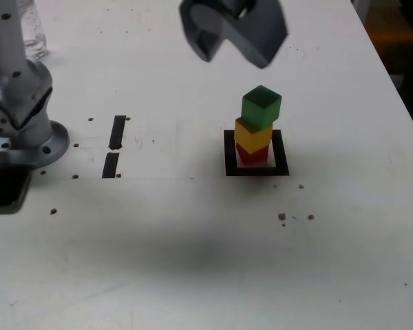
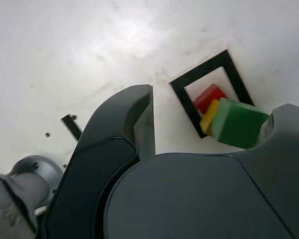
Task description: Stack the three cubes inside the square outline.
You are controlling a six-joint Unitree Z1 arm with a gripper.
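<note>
The three cubes stand in one stack inside the square outline (image 1: 228, 152): red cube (image 1: 253, 155) at the bottom, yellow cube (image 1: 253, 135) in the middle, green cube (image 1: 261, 105) on top, turned slightly. My gripper (image 1: 233, 56) hangs open above and a little behind the stack, apart from it and holding nothing. From the wrist view I look down past a dark finger (image 2: 139, 119) at the green cube (image 2: 238, 124), yellow cube (image 2: 209, 117), red cube (image 2: 209, 95) and the outline (image 2: 182, 102).
The arm's grey base (image 1: 20, 103) stands at the exterior view's left, with a dark flat object (image 1: 3, 189) in front of it. Two short black strips (image 1: 117, 132) lie between base and outline. A clear bottle (image 1: 31, 27) is at the far left. The table's edge (image 1: 399, 89) runs along the right.
</note>
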